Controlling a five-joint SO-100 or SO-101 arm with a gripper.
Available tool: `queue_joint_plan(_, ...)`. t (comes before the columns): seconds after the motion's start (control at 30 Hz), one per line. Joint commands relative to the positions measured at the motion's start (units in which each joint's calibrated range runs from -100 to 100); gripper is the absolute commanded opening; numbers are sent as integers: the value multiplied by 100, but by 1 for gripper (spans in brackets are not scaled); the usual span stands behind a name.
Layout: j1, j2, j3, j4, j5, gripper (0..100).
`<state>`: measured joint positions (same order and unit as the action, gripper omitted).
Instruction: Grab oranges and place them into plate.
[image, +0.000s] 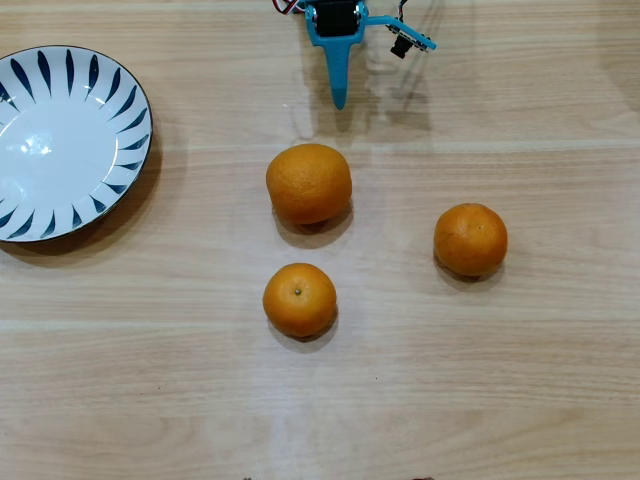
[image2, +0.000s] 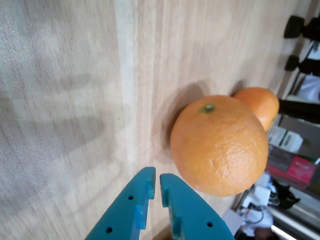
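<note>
Three oranges lie on the wooden table in the overhead view: a larger orange (image: 309, 183) in the middle, a smaller orange (image: 299, 299) below it, and another orange (image: 470, 239) to the right. The white plate (image: 125, 110) with dark blue strokes sits at the upper left, holding nothing. My blue gripper (image: 340, 98) hangs at the top centre, above the larger orange and apart from it. In the wrist view the gripper (image2: 157, 181) has its fingers nearly together with nothing between them; the large orange (image2: 218, 144) lies just to the right, a second orange (image2: 260, 105) behind it.
The wooden table (image: 150, 380) spreads wide around the fruit. Beyond the table edge in the wrist view are dark stands (image2: 302, 30) and boxes (image2: 290, 155).
</note>
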<state>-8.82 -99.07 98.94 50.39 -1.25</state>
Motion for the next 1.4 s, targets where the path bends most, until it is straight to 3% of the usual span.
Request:
queue_joint_plan(0.0,-29,-42,88,-15,47,2)
queue_joint_plan(0.43,-37,854,-500,-84,47,2)
queue_joint_plan(0.67,-37,3364,-3678,131,10,2)
queue_joint_plan(0.97,52,6052,-7707,2331,-58,2)
queue_joint_plan(1.13,253,7422,-9898,3827,-774,2)
queue_joint_plan(1.37,181,8808,-12189,4394,-2086,2)
